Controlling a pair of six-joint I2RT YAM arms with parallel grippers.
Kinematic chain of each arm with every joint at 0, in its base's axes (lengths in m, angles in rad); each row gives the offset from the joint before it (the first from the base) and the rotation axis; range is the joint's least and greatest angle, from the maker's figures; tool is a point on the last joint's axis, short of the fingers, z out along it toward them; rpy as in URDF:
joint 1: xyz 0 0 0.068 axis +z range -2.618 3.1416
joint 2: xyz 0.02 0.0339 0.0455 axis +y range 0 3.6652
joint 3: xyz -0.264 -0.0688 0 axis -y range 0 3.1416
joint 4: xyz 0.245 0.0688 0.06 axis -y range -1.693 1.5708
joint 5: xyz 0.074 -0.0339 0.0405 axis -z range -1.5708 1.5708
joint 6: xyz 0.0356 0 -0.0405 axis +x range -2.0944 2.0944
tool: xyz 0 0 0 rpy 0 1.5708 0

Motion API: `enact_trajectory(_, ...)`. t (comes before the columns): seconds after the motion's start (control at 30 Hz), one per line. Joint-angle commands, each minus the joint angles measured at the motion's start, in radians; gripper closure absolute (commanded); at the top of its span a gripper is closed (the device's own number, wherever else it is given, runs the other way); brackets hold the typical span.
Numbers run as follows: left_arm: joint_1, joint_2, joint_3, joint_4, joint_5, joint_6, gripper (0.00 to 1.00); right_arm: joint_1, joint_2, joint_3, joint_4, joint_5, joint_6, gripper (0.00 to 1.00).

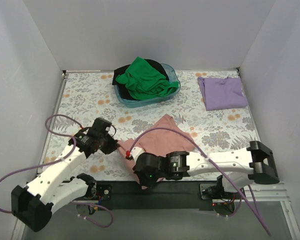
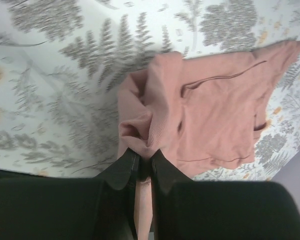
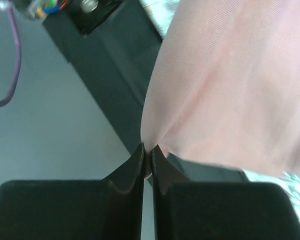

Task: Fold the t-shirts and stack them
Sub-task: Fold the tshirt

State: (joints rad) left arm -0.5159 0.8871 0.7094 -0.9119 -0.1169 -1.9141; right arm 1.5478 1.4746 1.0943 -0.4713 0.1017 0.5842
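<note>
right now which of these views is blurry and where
Top view: sharp, evenly lit, no glare. Left wrist view: the fern-print tablecloth is smeared, while the pink shirt pinched by the left gripper is clearer. Right wrist view: the same shirt, held in the right gripper, sits very close and looks soft.

The flowery table (image 1: 85, 100) has a blue tub (image 1: 140, 103), a purple shirt (image 1: 222, 92) and a pink shirt (image 1: 162, 137) on it.

Dusty pink t-shirt (image 1: 162, 132), lavender t-shirt (image 1: 222, 92), green t-shirt (image 1: 145, 77), black t-shirt (image 1: 121, 70), blue tub (image 1: 135, 103), white tablecloth (image 1: 90, 95) with grey-and-orange floral print.
</note>
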Motion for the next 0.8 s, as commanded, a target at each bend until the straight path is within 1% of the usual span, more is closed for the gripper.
enact_trajectory(0.0, 0.001, 0.139, 0.126, 0.132, 0.013, 0.055, 1.0, -0.067, -0.101, -0.066, -0.055, -0.008, 0.04, 0.99)
enact_trajectory(0.07, -0.021, 0.193, 0.176, 0.197, 0.017, 0.061, 1.0, -0.141, -0.169, -0.112, -0.091, 0.032, 0.049, 0.99)
enact_trajectory(0.1, -0.029, 0.244, 0.217, 0.22, 0.019, 0.067, 1.0, -0.202, -0.189, -0.122, -0.11, 0.042, 0.052, 0.99)
enact_trajectory(0.17, -0.05, 0.297, 0.255, 0.284, 0.026, 0.076, 1.0, -0.256, -0.247, -0.161, -0.153, 0.073, 0.049, 0.99)
enact_trajectory(0.2, -0.056, 0.323, 0.3, 0.298, 0.026, 0.078, 1.0, -0.317, -0.269, -0.175, -0.159, 0.075, 0.043, 0.99)
enact_trajectory(0.27, -0.078, 0.407, 0.343, 0.332, 0.025, 0.086, 1.0, -0.379, -0.327, -0.2, -0.17, 0.076, 0.028, 0.99)
enact_trajectory(0.3, -0.084, 0.432, 0.376, 0.349, 0.023, 0.087, 1.0, -0.437, -0.344, -0.22, -0.182, 0.078, 0.023, 0.99)
enact_trajectory(0.33, -0.091, 0.491, 0.398, 0.363, 0.029, 0.089, 1.0, -0.466, -0.374, -0.226, -0.19, 0.076, 0.013, 0.99)
enact_trajectory(0.37, -0.104, 0.518, 0.418, 0.39, 0.034, 0.095, 1.0, -0.494, -0.39, -0.234, -0.197, 0.082, 0.009, 0.99)
enact_trajectory(0.4, -0.108, 0.553, 0.442, 0.393, 0.037, 0.099, 1.0, -0.547, -0.401, -0.244, -0.205, 0.081, -0.006, 0.99)
enact_trajectory(0.43, -0.116, 0.609, 0.505, 0.393, 0.037, 0.104, 1.0, -0.572, -0.421, -0.247, -0.21, 0.064, -0.017, 0.99)
enact_trajectory(0.53, -0.142, 0.696, 0.615, 0.393, 0.036, 0.124, 1.0, -0.658, -0.447, -0.257, -0.231, 0.038, -0.047, 0.99)
enact_trajectory(0.57, -0.153, 0.751, 0.642, 0.392, 0.037, 0.133, 1.0, -0.676, -0.453, -0.26, -0.239, 0.035, -0.055, 0.99)
enact_trajectory(0.63, -0.162, 0.803, 0.708, 0.392, 0.04, 0.141, 1.0, -0.733, -0.468, -0.264, -0.248, 0.023, -0.082, 0.99)
enact_trajectory(0.7, -0.167, 0.872, 0.742, 0.392, 0.036, 0.145, 1.0, -0.793, -0.471, -0.266, -0.25, 0.01, -0.104, 0.99)
enact_trajectory(0.77, -0.171, 0.939, 0.791, 0.396, 0.033, 0.142, 1.0, -0.828, -0.464, -0.269, -0.254, 0.001, -0.144, 0.99)
